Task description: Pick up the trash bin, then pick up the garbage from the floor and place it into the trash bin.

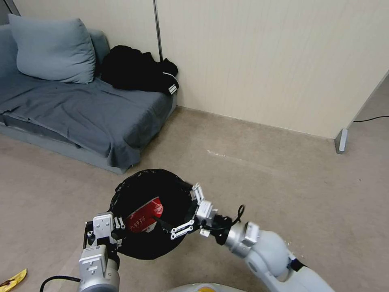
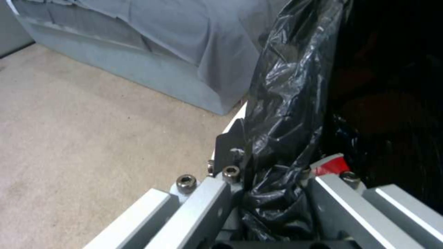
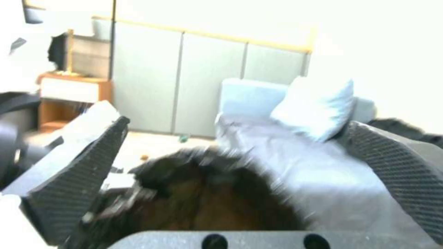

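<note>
Head view has the trash bin (image 1: 152, 215) off the floor, left claw (image 1: 115, 227) pinching its rim at 9 o'clock. A red packet (image 1: 144, 219) is already inside; right claw (image 1: 188, 215) hangs spread over the rim. Yellow banana peel is left on the floor.

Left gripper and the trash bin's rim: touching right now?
Touching. In the left wrist view the left gripper is clamped on the bag-covered rim of the trash bin, the black liner pinched between its fingers; the head view agrees.
</note>
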Controlling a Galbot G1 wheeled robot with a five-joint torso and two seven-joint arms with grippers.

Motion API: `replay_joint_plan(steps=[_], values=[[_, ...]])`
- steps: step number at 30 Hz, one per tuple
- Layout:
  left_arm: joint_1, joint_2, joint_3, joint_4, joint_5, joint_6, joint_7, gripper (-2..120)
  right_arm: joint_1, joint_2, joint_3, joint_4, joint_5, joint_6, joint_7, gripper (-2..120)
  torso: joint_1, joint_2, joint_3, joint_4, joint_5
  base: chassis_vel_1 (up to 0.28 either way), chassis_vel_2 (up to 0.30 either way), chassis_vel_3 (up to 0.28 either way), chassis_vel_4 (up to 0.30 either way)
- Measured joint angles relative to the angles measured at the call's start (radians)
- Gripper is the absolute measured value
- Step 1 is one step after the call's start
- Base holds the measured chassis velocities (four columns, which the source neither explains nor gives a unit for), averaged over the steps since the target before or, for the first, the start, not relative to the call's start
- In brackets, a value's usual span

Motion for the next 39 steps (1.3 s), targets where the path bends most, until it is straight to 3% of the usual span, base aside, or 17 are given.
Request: replay_joint_plan(steps=[9, 12, 13, 16, 19, 39], values=[[-0.010, 0.004, -0.022, 0.007, -0.022, 0.004, 0.002, 1, -0.088, 0.018, 0.146, 0.123, -0.018, 0.030, 0.044, 114, 0.000, 0.000, 0.000, -0.0001, 0.0000, 0.000, 0.000, 0.000, 0.000], [-0.018, 0.006, -0.036, 0.009, -0.037, 0.005, 0.002, 1, -0.183, 0.075, 0.230, 0.155, -0.126, 0.048, 0.239, 111, 0.000, 0.000, 0.000, -0.0004, 0.0000, 0.000, 0.000, 0.000, 0.000], [-0.018, 0.006, -0.036, 0.009, -0.037, 0.005, 0.002, 1, -0.183, 0.075, 0.230, 0.155, -0.126, 0.048, 0.239, 111, 0.000, 0.000, 0.000, -0.0004, 0.0000, 0.000, 0.000, 0.000, 0.000], [-0.028, 0.006, -0.045, 0.019, -0.045, 0.005, 0.003, 1, -0.290, 0.172, 0.286, 0.161, -0.235, 0.042, 0.447, 107, 0.000, 0.000, 0.000, -0.0003, 0.0000, 0.000, 0.000, 0.000, 0.000], [-0.034, 0.007, -0.046, 0.025, -0.056, 0.003, 0.003, 1, -0.349, 0.224, 0.312, 0.162, -0.259, 0.043, 0.508, 102, 0.000, 0.000, 0.000, -0.0002, 0.0000, 0.000, 0.000, 0.000, 0.000], [-0.040, 0.007, -0.050, 0.025, -0.078, -0.003, -0.020, 1, -0.322, 0.226, 0.327, 0.093, -0.200, 0.061, 0.520, 100, 0.000, 0.000, 0.000, -0.0001, 0.0000, 0.019, 0.017, 0.017, 0.014]])
